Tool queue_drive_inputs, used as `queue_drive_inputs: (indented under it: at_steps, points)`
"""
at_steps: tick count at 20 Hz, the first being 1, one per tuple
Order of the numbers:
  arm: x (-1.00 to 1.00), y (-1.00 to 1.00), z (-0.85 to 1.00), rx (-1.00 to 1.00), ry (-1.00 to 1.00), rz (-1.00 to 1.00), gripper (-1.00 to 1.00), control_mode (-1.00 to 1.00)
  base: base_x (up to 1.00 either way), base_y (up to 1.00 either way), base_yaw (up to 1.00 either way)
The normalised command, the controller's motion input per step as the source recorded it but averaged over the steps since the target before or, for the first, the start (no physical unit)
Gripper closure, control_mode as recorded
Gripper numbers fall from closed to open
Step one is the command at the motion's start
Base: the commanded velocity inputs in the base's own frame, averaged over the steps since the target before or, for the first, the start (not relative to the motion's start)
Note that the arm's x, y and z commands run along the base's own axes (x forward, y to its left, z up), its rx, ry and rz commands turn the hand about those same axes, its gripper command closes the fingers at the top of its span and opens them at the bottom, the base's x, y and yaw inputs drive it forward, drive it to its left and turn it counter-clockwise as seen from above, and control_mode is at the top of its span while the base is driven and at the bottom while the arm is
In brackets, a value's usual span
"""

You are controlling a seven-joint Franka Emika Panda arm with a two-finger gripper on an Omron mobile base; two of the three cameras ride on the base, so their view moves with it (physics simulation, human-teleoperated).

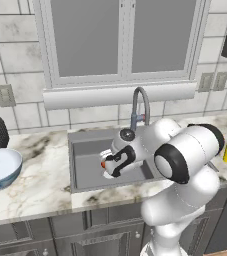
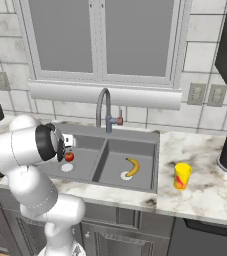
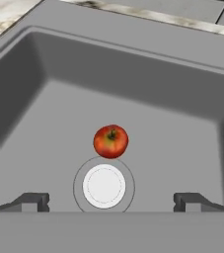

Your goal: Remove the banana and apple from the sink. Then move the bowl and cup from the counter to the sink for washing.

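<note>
While pincer (image 3: 111,200) gapes, apple (image 3: 111,141) beside drain (image 3: 103,186) — (unobstructed)

Two base views looked forward and down from behind, left and right, sharing the sink (image 1: 85,165); hand view peered close into its left basin

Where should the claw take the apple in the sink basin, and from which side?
Grip the apple across its widest middle, coming straight down from above. It is round, sits stem-up on the flat basin floor beside the white drain, and has free space all round. The open claw already points down into that basin of the sink, so a slight shift past the drain should centre it.
</note>
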Motion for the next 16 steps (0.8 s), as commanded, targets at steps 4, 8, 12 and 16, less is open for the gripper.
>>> queue_drive_inputs:
  at_steps: [4,8,12,16]
  points:
    - [0.11,0.0,-0.12,0.0,0.0,0.0,-1.0,-1.0,0.0,0.0,0.0]
    - [0.11,0.01,-0.12,0.0,0.0,0.0,-1.0,-1.0,0.0,0.0,0.0]
    - [0.11,0.03,-0.11,0.0,0.0,-0.01,-1.0,-1.0,0.0,0.0,0.0]
    - [0.1,0.04,-0.12,0.0,0.0,-0.01,-1.0,-1.0,0.0,0.0,0.0]
